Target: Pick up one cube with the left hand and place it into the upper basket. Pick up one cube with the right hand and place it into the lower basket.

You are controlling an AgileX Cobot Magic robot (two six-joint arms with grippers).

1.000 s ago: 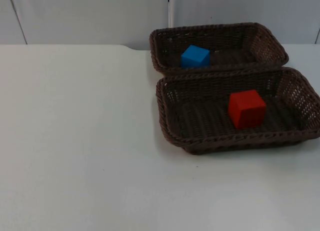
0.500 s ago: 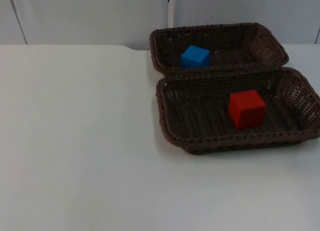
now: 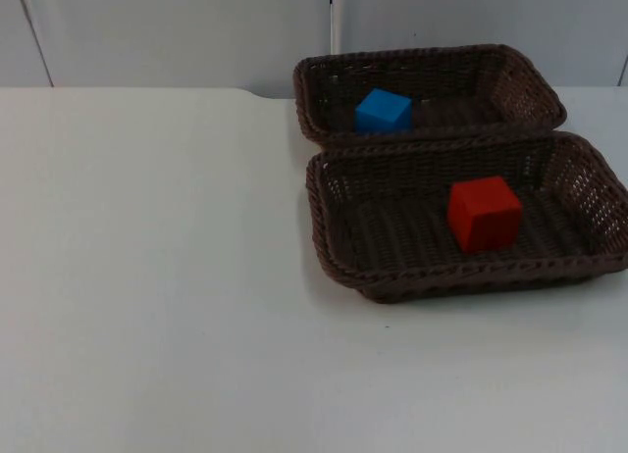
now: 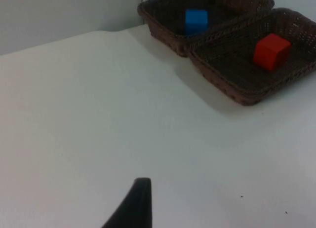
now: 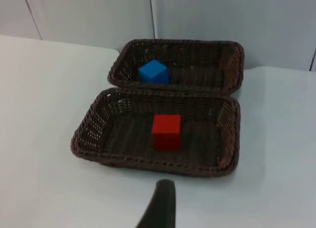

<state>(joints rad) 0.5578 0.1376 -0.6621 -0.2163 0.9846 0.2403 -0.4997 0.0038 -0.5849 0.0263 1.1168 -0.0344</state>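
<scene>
Two cubes already sit in place, blue cube (image 3: 383, 111) in the upper basket (image 3: 535, 85) at half past ten of red cube (image 3: 484, 214) in the lower basket (image 3: 334, 262); end effector states unreadable, so arms should simply stay clear.

— Top view? Fixed above, looking down and forward over the table (image 3: 147, 276) toward the wall (image 3: 177, 31).
— Wrist views? Lower, looking obliquely across the table from opposite sides; shared with top: both baskets (image 3: 432, 90) (image 4: 207, 16) (image 5: 182, 62).
</scene>
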